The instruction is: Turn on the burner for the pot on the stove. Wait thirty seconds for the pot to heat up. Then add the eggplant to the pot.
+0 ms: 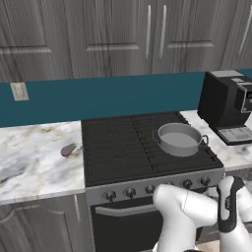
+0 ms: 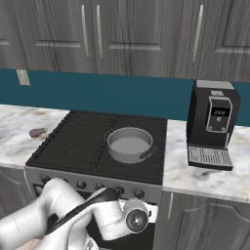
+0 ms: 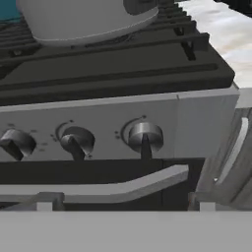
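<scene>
The grey pot stands without a lid on the stove's front right burner. In the hand view its base sits on the grate just above the knob row. The eggplant lies on the marble counter left of the stove. My gripper is low in front of the stove's right-hand knobs, with its fingers hidden behind the wrist. The rightmost knob is close ahead, pointer down, with two more knobs to its left.
The oven door's bar handle runs just below the knobs. A black coffee machine stands on the counter right of the stove. A lower cabinet door with a handle adjoins the stove's right side.
</scene>
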